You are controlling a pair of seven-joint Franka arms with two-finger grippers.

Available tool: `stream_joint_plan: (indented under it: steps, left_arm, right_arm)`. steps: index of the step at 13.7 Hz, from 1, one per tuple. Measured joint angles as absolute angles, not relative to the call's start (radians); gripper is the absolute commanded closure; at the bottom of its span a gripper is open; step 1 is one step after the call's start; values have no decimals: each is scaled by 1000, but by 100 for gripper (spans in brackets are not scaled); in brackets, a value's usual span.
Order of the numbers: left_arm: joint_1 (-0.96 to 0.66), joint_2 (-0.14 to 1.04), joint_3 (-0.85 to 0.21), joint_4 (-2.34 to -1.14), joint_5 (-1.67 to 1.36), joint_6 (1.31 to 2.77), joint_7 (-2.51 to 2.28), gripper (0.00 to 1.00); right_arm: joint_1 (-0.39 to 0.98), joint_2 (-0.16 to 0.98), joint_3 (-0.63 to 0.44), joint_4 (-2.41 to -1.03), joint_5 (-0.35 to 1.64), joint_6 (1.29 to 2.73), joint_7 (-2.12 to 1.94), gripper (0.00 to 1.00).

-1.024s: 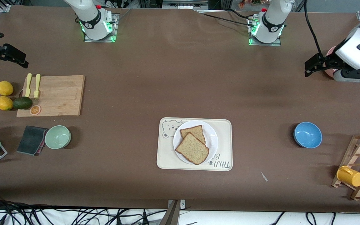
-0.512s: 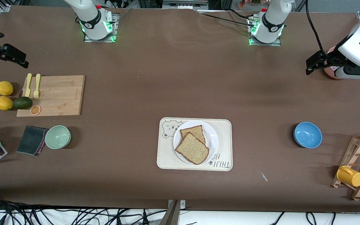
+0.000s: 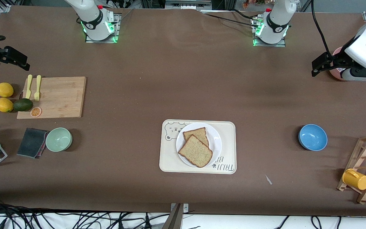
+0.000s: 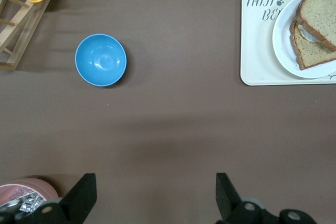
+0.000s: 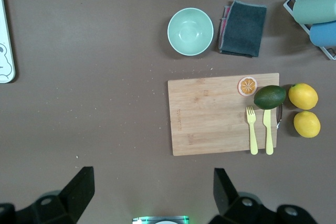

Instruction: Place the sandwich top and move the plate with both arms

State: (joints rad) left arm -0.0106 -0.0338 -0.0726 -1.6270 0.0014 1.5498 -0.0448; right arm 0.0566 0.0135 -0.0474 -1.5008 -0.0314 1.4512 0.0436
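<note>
The sandwich top [image 3: 196, 151] lies on the white plate [image 3: 216, 142], overlapping a narrower bread slice [image 3: 199, 133]. The plate sits on a cream tray [image 3: 229, 152] near the middle of the table. In the left wrist view the sandwich top [image 4: 320, 8] and the plate [image 4: 282, 35] show at the frame's edge. My left gripper [image 3: 315, 67] hovers open and empty over the left arm's end of the table, its jaws [image 4: 154, 182] wide apart above bare tabletop. My right gripper [image 3: 24, 63] hangs open and empty over the right arm's end, [image 5: 151, 177] above bare table beside the cutting board.
A blue bowl [image 3: 312, 137] and a wooden rack [image 3: 365, 165] with a yellow mug [image 3: 355, 179] stand toward the left arm's end. Toward the right arm's end are a cutting board [image 3: 56, 97], lemons [image 3: 5, 89], an avocado [image 3: 23, 104], a green bowl [image 3: 58, 139] and a dark cloth [image 3: 32, 142].
The left arm's hand has barely moved. The right gripper has barely shifted. Bread, plate and tray have not moved.
</note>
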Motion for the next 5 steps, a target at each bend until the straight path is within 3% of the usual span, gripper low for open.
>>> stream_joint_plan:
  steps: [5]
  left_arm:
    - [-7, -33, -73, -1627, 1, 1547, -45, 0]
  right_arm:
    - [57, 14, -47, -1501, -31, 1452, 43, 0]
